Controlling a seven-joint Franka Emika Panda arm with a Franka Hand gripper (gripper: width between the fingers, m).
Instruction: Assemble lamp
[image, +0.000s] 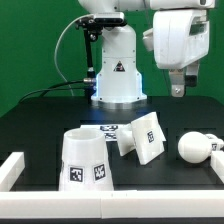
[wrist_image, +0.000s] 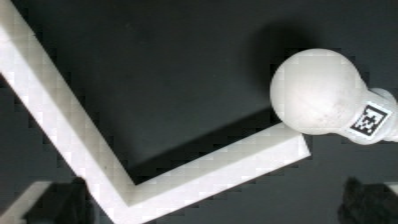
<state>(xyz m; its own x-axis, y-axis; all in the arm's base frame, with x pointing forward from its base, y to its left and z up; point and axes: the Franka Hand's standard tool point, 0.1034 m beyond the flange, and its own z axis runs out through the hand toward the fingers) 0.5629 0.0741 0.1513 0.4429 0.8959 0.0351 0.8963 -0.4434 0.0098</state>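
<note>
The white cone shade (image: 85, 160) stands at the front on the exterior view's left. The angular block base (image: 141, 136) lies tilted in the middle. The round bulb (image: 197, 147) lies on its side at the exterior view's right, close to the white border rail. My gripper (image: 178, 90) hangs high above the table, above and a little in front of the bulb. In the wrist view the bulb (wrist_image: 327, 92) shows with a tag on its neck. My gripper (wrist_image: 214, 205) is open and empty, its dark fingers (wrist_image: 50, 203) far apart at the frame's corners.
A white border rail (wrist_image: 98, 140) forms a corner beside the bulb on the black table. Rail ends show at both sides in the exterior view (image: 12, 168). The white robot pedestal (image: 117, 78) stands at the back.
</note>
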